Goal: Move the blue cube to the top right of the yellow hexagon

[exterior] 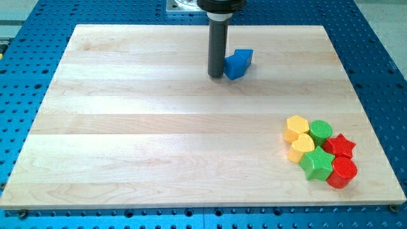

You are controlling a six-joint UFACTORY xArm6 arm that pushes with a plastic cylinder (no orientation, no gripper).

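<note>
Plastic blue cube (238, 63) looks light and rigid; my tip (216, 76) touches its left face, no hand; you push there toward yellow hexagon (296, 128).

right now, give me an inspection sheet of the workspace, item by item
surface: pale wooden board on a blue perforated table.
job's things: blue cube near the view's top, far from the yellow hexagon at the view's lower right.
clutter: yellow heart, green cylinder, green star, red star and red cylinder, packed round the hexagon.
grippers: none fitted; my tip sits against the blue cube on the view's left.
cables: nothing seen.
surroundings: grey mount at the view's top edge.
</note>
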